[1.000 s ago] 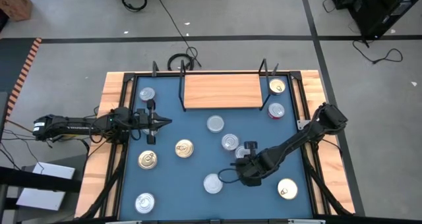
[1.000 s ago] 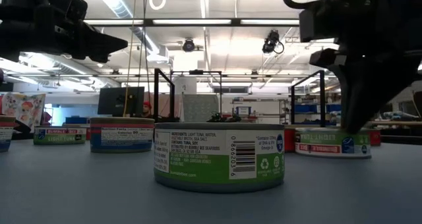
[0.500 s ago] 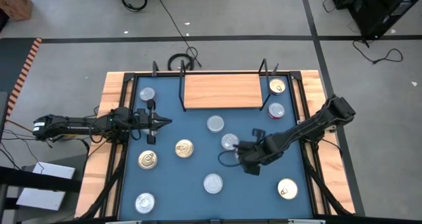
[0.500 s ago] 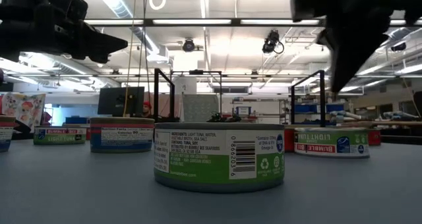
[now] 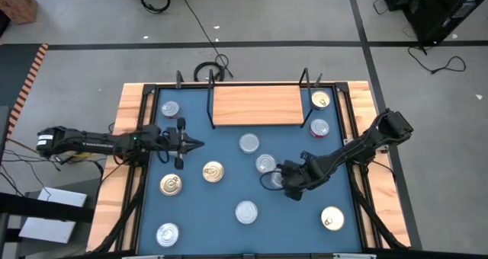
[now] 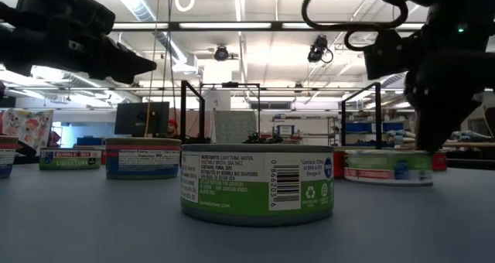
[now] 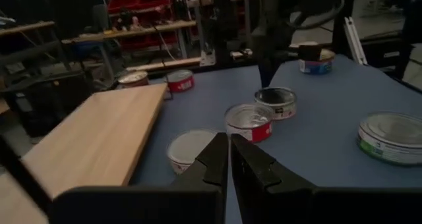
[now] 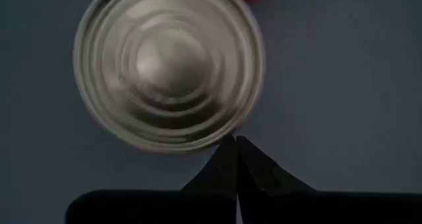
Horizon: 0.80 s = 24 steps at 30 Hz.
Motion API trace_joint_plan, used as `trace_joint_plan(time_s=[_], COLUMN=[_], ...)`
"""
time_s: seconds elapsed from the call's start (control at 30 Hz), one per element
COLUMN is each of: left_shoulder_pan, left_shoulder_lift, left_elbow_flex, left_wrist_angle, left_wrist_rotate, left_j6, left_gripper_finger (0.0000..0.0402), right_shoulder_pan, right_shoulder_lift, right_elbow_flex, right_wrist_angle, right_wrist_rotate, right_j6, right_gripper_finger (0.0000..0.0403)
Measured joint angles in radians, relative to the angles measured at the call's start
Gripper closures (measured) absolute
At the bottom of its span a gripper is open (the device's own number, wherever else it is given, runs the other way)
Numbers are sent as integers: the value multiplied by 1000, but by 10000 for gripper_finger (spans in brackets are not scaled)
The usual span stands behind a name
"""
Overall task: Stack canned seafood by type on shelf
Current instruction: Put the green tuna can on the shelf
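Observation:
Several squat tins stand on the blue table; the light-wood shelf [image 5: 257, 106] at the far edge carries none. My right gripper [image 5: 279, 175] is shut and points down, its tips beside a silver-lidded, red-sided tin [image 5: 265, 164] [image 8: 169, 67], on that tin's right far side. In the low view the right gripper [image 6: 437, 139] hangs behind a tin [image 6: 389, 168]. My left gripper [image 5: 192, 144] [image 7: 229, 151] is shut and hovers level over the table's left part, pointing right, between a silver tin [image 5: 169, 108] and a gold-lidded tin [image 5: 213, 171]. My right gripper's shut fingertips [image 8: 227, 148] stand right at the rim [image 8: 217, 137] of the silver-lidded tin, coming from above; I cannot tell whether they touch it. The tin stands flat on the table.
Other tins: gold [image 5: 319, 100] and red-sided [image 5: 319, 127] right of the shelf, silver [image 5: 248, 143], gold [image 5: 171, 184], silver [image 5: 245, 212], silver [image 5: 167, 234], gold [image 5: 332, 219]. Black wire uprights [image 5: 307, 82] stand at the shelf's ends. A green-labelled tin [image 6: 257, 182] fills the low view's middle.
My right gripper rose, then came down again, ending a little farther toward the table's far edge, beside the silver-lidded tin. My left gripper reached slightly toward the table's right. The tin by my right gripper has shifted slightly.

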Motion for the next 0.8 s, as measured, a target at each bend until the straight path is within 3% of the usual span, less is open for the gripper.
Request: trace_joint_plan(time_s=[0.3, 0.57, 0.8], left_shoulder_pan=[-84, -142, -160], left_shoulder_lift=[246, 545, 752], left_elbow_flex=[154, 267, 430], left_wrist_angle=[-15, 52, -1], left_wrist_rotate=[-6, -7, -7], left_j6=[1, 3, 0], left_gripper_finger=[378, 378, 378], right_shoulder_pan=[0, 45, 71], right_shoulder_lift=[0, 0, 7], right_elbow_flex=[-16, -16, -15], right_wrist_angle=[300, 404, 429], right_wrist_rotate=[-36, -97, -121], right_j6=[-137, -254, -284], right_gripper_finger=[395, 372, 396])
